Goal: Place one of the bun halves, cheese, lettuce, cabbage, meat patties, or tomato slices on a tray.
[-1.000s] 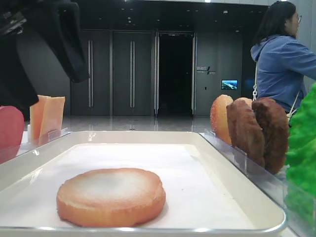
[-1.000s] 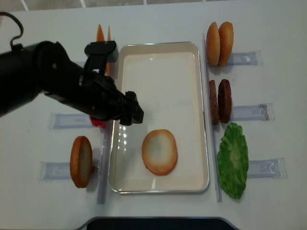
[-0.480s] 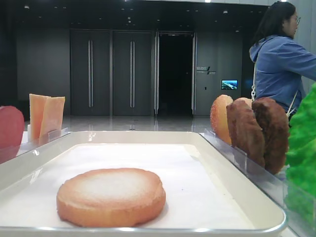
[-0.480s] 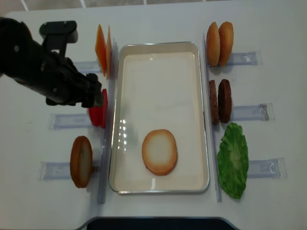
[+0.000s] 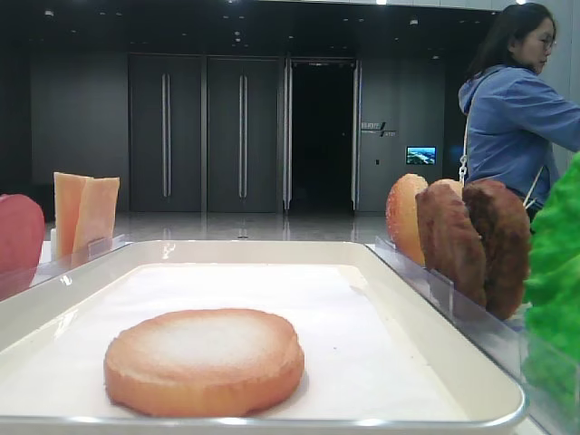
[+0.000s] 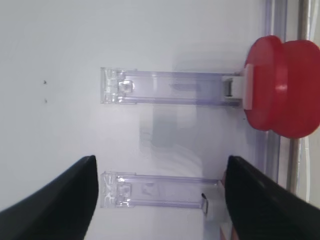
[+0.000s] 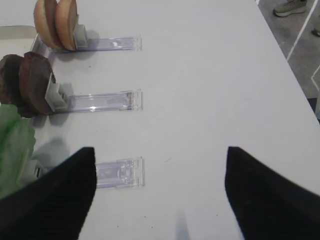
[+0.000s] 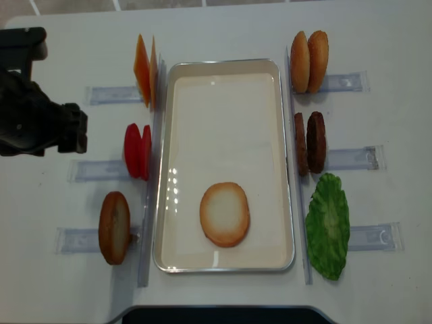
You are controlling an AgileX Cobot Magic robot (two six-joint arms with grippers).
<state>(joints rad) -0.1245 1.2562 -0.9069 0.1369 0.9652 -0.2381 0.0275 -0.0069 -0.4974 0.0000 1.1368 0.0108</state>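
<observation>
One bun half (image 8: pixel 224 214) lies flat on the paper-lined tray (image 8: pixel 223 101), near its front; it also fills the low view, bun half (image 5: pixel 204 361). My left gripper (image 8: pixel 75 128) hovers over the table left of the tomato slices (image 8: pixel 137 150). In the left wrist view, the left gripper (image 6: pixel 160 200) is open and empty above a clear holder, with the tomato slices (image 6: pixel 285 92) at upper right. My right gripper (image 7: pixel 160 195) is open over bare table, right of the lettuce (image 7: pixel 15 150) and meat patties (image 7: pixel 27 82).
Cheese (image 8: pixel 145 71) and another bun half (image 8: pixel 114 227) stand in holders left of the tray. Two bun halves (image 8: pixel 309 61), patties (image 8: pixel 310 142) and lettuce (image 8: pixel 328 225) line its right side. A person (image 5: pixel 517 109) stands behind the table.
My left arm has drawn back leftward from the tray's left edge to the table beyond the tomato slices. The bun half stays put on the tray.
</observation>
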